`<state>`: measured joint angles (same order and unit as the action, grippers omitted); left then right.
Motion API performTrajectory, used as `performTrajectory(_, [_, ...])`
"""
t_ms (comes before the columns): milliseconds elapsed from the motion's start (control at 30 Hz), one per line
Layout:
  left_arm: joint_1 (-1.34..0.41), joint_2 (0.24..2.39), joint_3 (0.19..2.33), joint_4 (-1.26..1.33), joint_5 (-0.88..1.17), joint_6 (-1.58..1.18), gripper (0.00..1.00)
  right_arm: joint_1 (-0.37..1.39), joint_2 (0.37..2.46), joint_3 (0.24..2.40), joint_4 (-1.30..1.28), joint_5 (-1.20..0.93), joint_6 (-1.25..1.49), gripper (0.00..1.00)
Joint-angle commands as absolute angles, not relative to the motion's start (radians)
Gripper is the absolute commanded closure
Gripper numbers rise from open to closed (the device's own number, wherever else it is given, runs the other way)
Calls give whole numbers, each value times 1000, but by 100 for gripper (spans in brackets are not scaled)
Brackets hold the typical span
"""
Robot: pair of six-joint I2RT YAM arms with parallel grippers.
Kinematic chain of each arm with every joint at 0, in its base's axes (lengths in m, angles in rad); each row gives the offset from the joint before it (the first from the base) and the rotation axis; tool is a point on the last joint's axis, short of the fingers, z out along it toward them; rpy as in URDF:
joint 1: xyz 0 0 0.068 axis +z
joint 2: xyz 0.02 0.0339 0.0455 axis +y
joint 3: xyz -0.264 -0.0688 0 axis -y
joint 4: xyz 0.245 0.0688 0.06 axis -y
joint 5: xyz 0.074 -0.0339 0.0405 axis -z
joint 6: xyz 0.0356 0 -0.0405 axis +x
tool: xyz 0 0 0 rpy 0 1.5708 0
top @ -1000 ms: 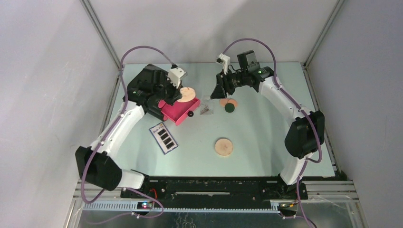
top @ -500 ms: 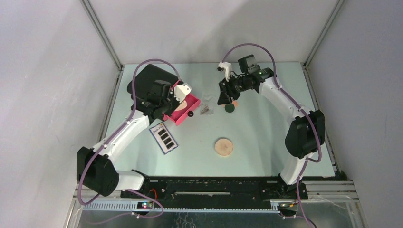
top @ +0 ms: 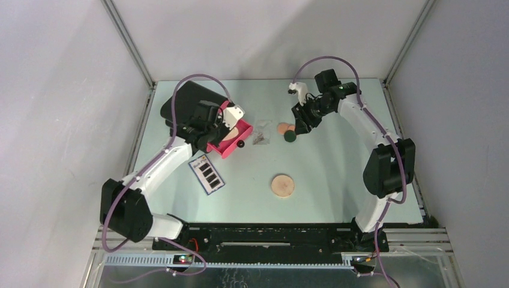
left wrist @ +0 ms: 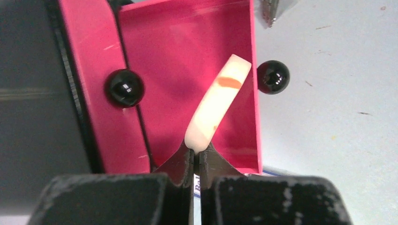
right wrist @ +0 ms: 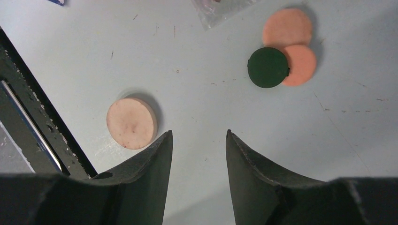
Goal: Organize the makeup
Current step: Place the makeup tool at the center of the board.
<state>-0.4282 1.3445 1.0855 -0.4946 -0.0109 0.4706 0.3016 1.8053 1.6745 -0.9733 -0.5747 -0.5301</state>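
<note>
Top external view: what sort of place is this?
Probably a lab robot cell, not a home: plain grey panels in an aluminium frame, a left arm and right arm bolted to a black rail, a pale-green table.

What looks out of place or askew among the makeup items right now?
One tan disc is held tilted in the air above the open pink drawer instead of lying flat; the left gripper pinches its rim. Elsewhere, the dark-green round overlaps a peach round.
</note>
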Motion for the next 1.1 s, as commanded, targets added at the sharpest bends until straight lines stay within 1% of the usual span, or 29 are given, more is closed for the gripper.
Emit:
performTrajectory(0, [-434,1403,1190,-529,58,414,100,320,1788,1656,-976,-551,-559,46])
performTrajectory(267, [-435,1502,1259,-552,92,352,100,342,1769,1608,-948,-525,-565,47])
performTrajectory(500, [-436,1587,1330,-522,-12,310,100,353,1760,1589,-937,-522,-567,47])
performTrajectory(833, [-435,1497,1302,-443,-178,302,100,364,1757,1575,-926,-520,-568,48])
performTrajectory(1067, [-435,1414,1268,-440,-159,305,100,374,1759,1574,-926,-508,-572,48])
